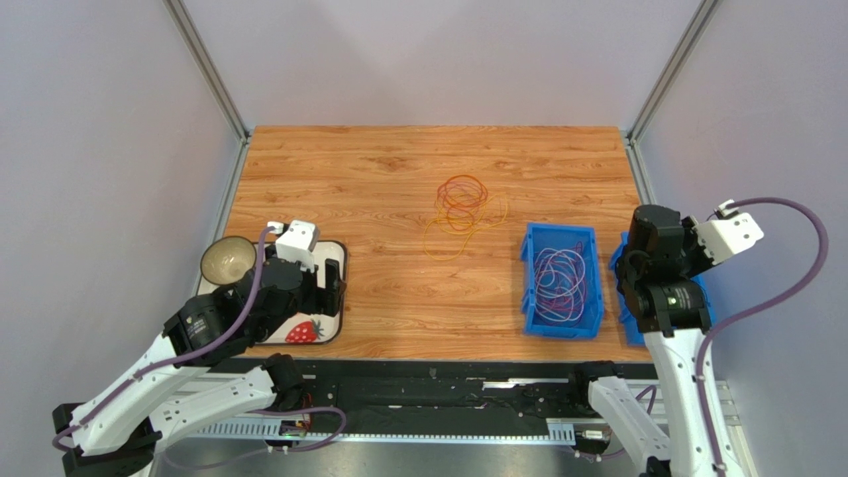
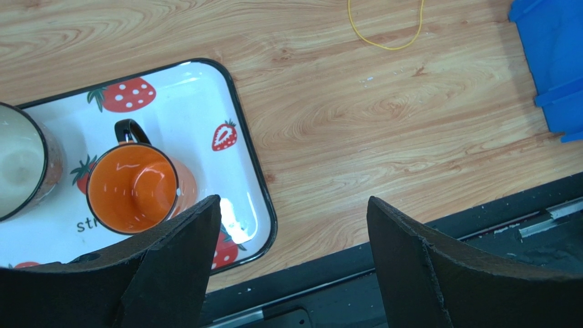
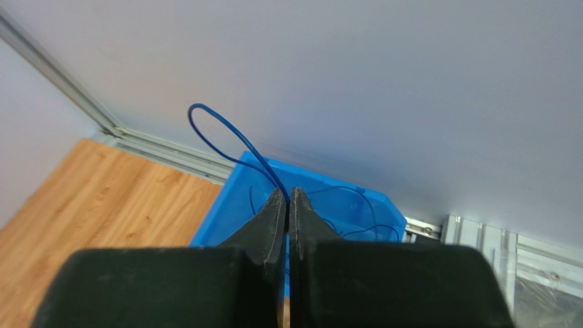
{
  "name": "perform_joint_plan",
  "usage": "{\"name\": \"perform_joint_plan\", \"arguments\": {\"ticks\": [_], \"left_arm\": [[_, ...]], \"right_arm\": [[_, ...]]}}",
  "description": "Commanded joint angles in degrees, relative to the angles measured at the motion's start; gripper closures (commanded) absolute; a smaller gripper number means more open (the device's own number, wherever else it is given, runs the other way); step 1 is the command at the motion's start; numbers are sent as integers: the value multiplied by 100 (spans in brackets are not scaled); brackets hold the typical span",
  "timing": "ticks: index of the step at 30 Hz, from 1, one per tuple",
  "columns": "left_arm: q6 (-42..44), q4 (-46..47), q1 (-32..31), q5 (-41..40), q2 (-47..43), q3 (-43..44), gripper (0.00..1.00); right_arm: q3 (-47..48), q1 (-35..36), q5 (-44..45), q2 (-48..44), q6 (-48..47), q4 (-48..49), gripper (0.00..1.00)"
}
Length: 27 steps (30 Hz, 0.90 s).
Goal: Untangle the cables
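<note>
A loose tangle of orange, red and yellow cables (image 1: pixel 462 213) lies on the wooden table at mid-centre. Purple and white cables (image 1: pixel 559 279) fill a blue bin (image 1: pixel 529 283). My right gripper (image 3: pixel 288 193) is shut on a thin blue cable (image 3: pixel 217 124) that loops up above a second blue bin (image 3: pixel 229 198), where more blue cables lie. My left gripper (image 2: pixel 294 201) is open and empty over the near table edge, beside a strawberry tray (image 2: pixel 250 147). One yellow cable loop (image 2: pixel 385 44) shows ahead of it.
The tray (image 1: pixel 336 248) holds an orange mug (image 2: pixel 133 188) and a cream-lined cup (image 1: pixel 227 259). The right arm (image 1: pixel 665 260) covers most of the second bin by the right wall. A black rail (image 1: pixel 428 373) runs along the near edge.
</note>
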Motion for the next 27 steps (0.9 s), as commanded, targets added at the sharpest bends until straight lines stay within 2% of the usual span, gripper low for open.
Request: {"name": "perform_joint_plan", "arguments": {"ticks": [1, 6, 8, 10, 20, 27], "left_arm": [[-73, -59, -135, -225, -50, 60, 14], [-65, -50, -135, -233, 2, 60, 14], [-65, -59, -135, -242, 11, 60, 14], [-91, -102, -135, -321, 38, 78, 14], [-109, -120, -135, -366, -50, 87, 14], [-3, -15, -135, -251, 2, 43, 12]], "right_arm": [[-268, -928, -695, 252, 534, 452, 100], [-373, -1948, -1899, 629, 1071, 444, 100], [-452, -2143, -2434, 805, 1317, 426, 100], [-470, -2267, -2612, 1130, 1371, 408, 100], [-287, -2364, -2754, 2035, 1485, 268, 100], [232, -2372, -2683, 2607, 1564, -408, 100]]}}
